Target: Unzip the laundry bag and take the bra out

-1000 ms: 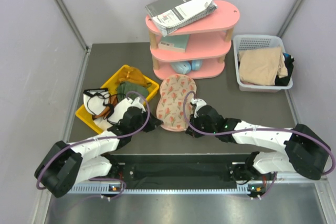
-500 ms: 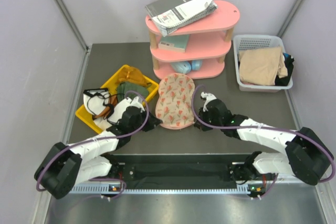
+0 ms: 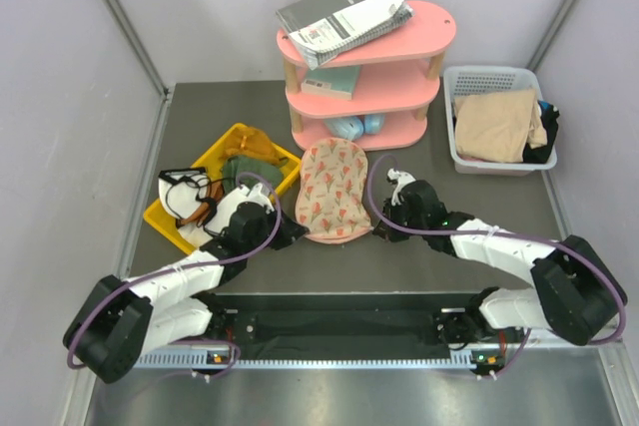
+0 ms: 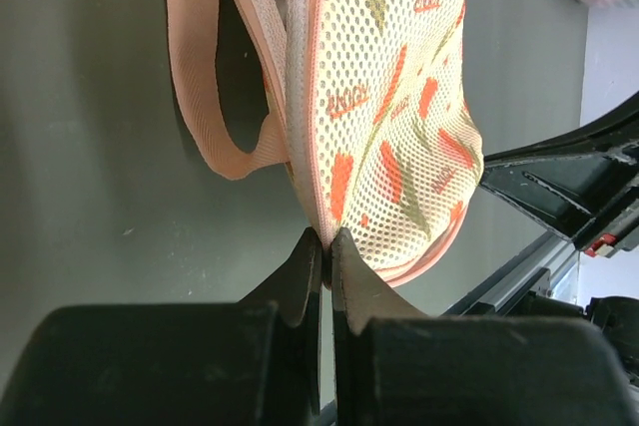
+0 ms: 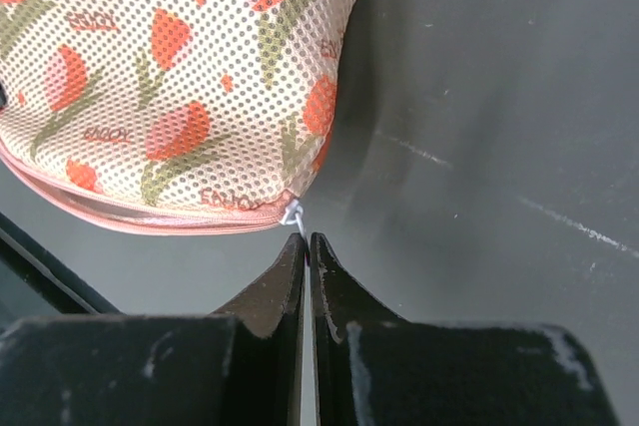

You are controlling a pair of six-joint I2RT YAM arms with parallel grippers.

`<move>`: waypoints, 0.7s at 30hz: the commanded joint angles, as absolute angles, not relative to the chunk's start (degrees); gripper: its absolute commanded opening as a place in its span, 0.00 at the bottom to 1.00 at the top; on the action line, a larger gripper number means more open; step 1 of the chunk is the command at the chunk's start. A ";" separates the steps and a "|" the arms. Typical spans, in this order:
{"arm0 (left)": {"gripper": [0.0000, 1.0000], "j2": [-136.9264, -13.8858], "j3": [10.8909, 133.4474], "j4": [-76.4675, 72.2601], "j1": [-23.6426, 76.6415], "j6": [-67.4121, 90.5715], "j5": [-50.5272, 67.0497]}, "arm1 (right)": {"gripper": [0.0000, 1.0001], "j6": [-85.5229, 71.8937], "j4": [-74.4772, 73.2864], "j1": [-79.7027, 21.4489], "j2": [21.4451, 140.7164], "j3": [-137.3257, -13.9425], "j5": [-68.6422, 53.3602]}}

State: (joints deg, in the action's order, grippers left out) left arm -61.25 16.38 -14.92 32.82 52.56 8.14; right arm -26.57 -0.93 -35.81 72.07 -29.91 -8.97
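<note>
The laundry bag (image 3: pixel 334 190) lies in the middle of the table, cream-pink mesh with red tulip print. My left gripper (image 3: pixel 300 235) is shut on the pink trim at the bag's near left edge (image 4: pixel 326 241); the bag's body (image 4: pixel 389 97) and its pink loop strap (image 4: pixel 200 97) stretch away from the fingers. My right gripper (image 3: pixel 376 226) is at the bag's near right edge, shut on the small metal zipper pull (image 5: pixel 296 214) at the end of the pink zipper line on the bag (image 5: pixel 170 77). The bra is hidden.
A yellow bin (image 3: pixel 172 225) with olive cloth (image 3: pixel 250 169) and other items stands to the left. A pink oval shelf (image 3: pixel 364 97) with books stands behind the bag. A white lattice basket (image 3: pixel 479 163) with beige cloth is at the back right.
My right gripper has swung from the bag's near end to the right and farther back, along its edge. The bag has shifted and turned slightly. The left gripper has stayed put.
</note>
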 commanded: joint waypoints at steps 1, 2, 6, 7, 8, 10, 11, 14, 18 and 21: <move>0.00 -60.21 15.38 -12.66 31.29 50.45 5.36 | 0.00 -23.47 -0.44 -32.70 75.05 -31.64 -5.10; 0.00 -60.21 15.38 -12.66 31.20 50.36 5.36 | 0.00 -23.29 -0.44 -32.61 75.41 -31.73 -5.10; 0.00 -60.38 15.47 -12.66 31.11 49.84 5.71 | 0.00 -22.76 -0.44 -32.08 76.73 -32.69 -5.27; 0.00 -60.38 15.90 -11.79 31.03 49.49 5.89 | 0.00 -22.59 -0.44 -31.91 76.64 -33.04 -5.27; 0.00 -60.55 16.34 -11.17 31.11 48.53 6.06 | 0.00 -22.41 -1.05 -31.82 76.55 -33.22 -5.27; 0.00 -60.91 17.40 -10.20 31.11 47.03 7.81 | 0.00 -22.24 -1.93 -31.82 75.68 -33.40 -4.84; 0.00 -61.26 17.58 -10.37 31.20 45.54 8.52 | 0.00 -22.15 -2.89 -31.82 75.33 -33.40 -4.75; 0.00 -62.22 17.84 -12.03 31.20 43.17 13.08 | 0.00 -22.32 -4.39 -31.90 73.22 -32.78 -4.40; 0.00 -63.63 18.63 -12.57 31.38 40.61 18.19 | 0.00 -22.94 -7.81 -31.91 69.45 -31.29 -4.39; 0.00 -63.98 19.16 -11.78 31.99 39.12 20.47 | 0.00 -23.73 -10.36 -32.08 66.46 -30.50 -4.74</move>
